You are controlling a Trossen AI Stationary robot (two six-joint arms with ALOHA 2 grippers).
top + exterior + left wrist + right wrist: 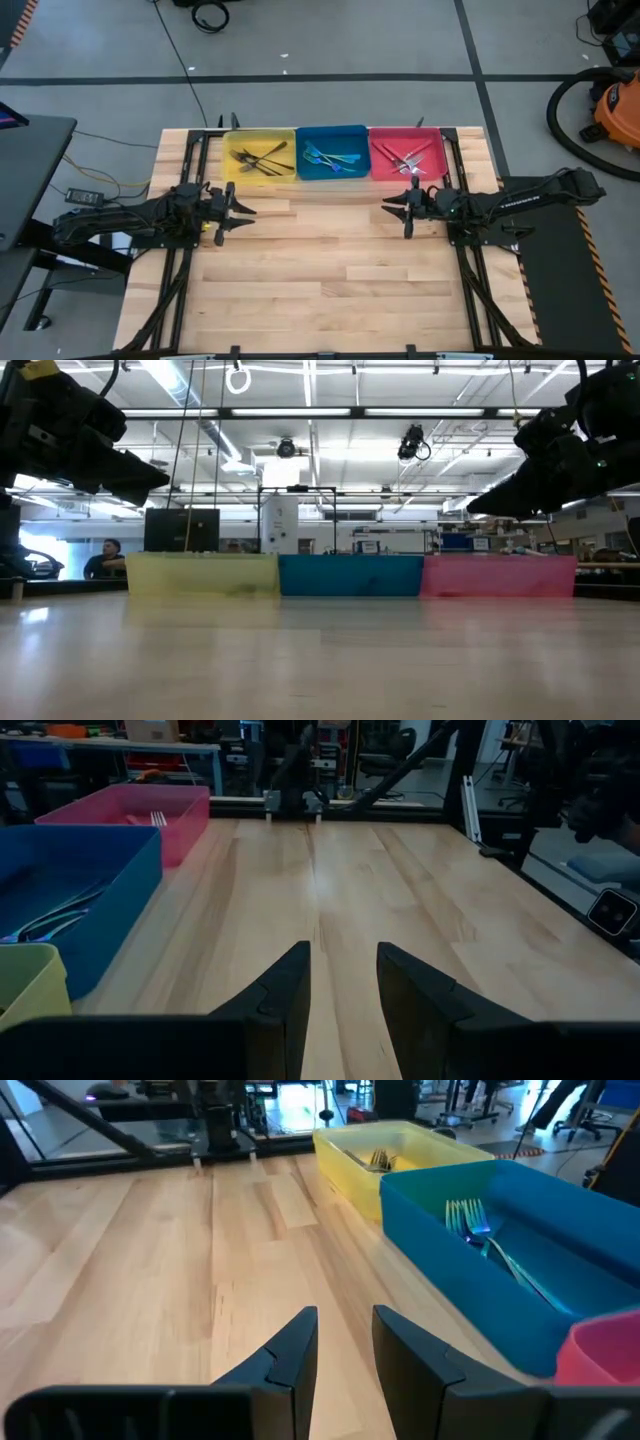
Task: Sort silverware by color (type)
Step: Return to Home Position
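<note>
Along the far edge of the desk (330, 290) the silverware (262, 160) lies sorted in three bins (333, 177), so the left claw (343, 952) and right claw (345, 1315), each slightly parted and empty, should draw back level, clear of the rims.

The light comes from above. Long ceiling strip lights (310, 412) glow white in the low view, and against them the left arm (60, 430) and the right arm (570, 450) hang as near-black shapes with almost no detail. Seen from the high view, the table (330, 280) is evenly lit, bright blond wood with only soft, short shadows under the arms (nothing hard-edged). In the left wrist view a pale sheen runs along the wood, strongest toward the far edge. In the right wrist view the wood gleams the same way, while the dark fingers (285, 1360) sit in shade.
</note>
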